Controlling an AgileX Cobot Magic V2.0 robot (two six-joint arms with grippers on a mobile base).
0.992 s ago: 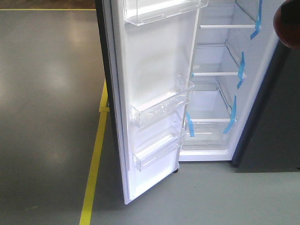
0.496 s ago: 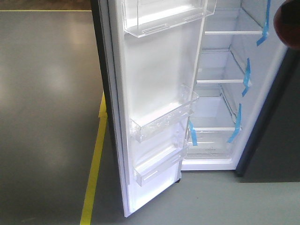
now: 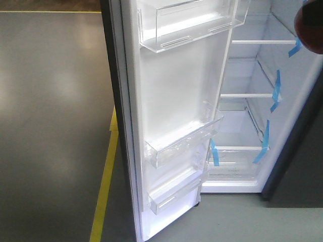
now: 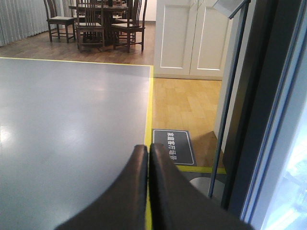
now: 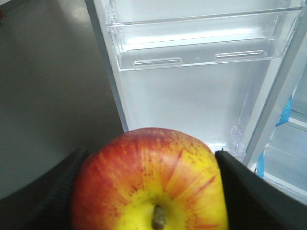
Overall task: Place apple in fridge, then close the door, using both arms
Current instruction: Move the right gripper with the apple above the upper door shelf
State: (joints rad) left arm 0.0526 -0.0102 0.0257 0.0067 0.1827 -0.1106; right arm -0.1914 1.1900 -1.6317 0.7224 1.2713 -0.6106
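The apple (image 5: 151,182), red with a yellow patch round its stem, fills the bottom of the right wrist view. My right gripper (image 5: 151,160) is shut on it, one black finger (image 5: 67,182) on each side. In the front view a blurred dark red shape (image 3: 310,25) at the top right edge is all that shows of them. The fridge (image 3: 242,75) stands open, with white walls, glass shelves and blue tape strips. Its door (image 3: 176,91) is swung wide, white liner facing me. My left gripper (image 4: 146,149) is shut and empty, beside the door's dark edge (image 4: 261,120).
Clear bins (image 3: 192,25) (image 3: 184,143) (image 3: 174,194) jut from the door liner. A yellow floor line (image 3: 106,186) runs left of the door. In the left wrist view a thin pole on a round base (image 4: 230,96), a dark floor mat (image 4: 173,146), white cabinets (image 4: 192,38) and chairs (image 4: 91,19).
In the front view the fridge and door have slid right and down and grown larger. The door stays wide open. The dark red shape stays at the top right edge.
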